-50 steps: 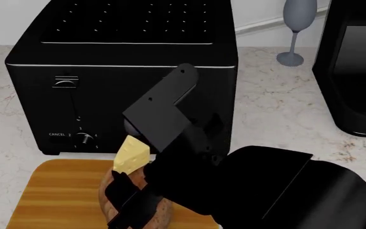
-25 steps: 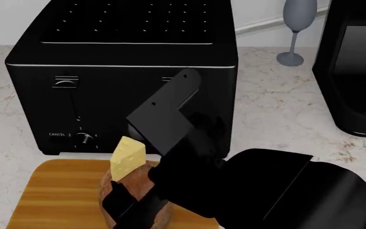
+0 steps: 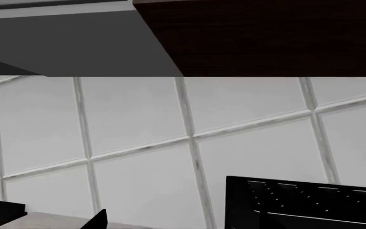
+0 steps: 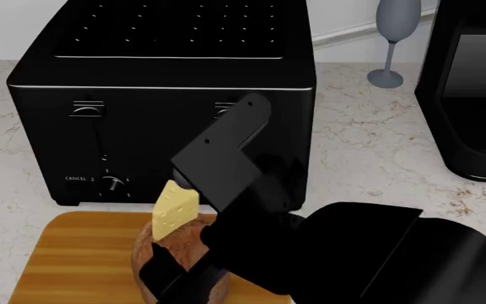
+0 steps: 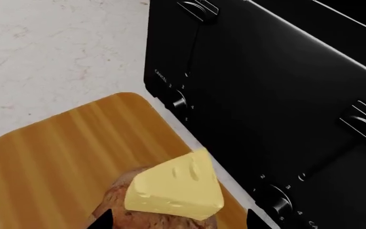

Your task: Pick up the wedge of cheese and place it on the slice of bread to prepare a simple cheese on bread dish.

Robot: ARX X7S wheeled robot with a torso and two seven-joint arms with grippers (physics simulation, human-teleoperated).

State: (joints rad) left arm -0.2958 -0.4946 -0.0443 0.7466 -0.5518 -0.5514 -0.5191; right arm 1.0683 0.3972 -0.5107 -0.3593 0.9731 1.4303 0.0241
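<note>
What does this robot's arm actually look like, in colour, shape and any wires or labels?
In the head view the right arm is all matte black: boxy, flat-sided segments with rounded corners, widening into a big bulky shell near the camera. A few small screw dots mark the upper bracket. No cables or lettering show. The right gripper appears as slim black fingers. The left arm is not in view.

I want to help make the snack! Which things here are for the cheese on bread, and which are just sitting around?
For the snack:
wedge of cheese
slice of bread
right gripper, next to the cheese

Just sitting around:
toaster
wooden cutting board, under the bread
wine glass
black coffee machine
</note>
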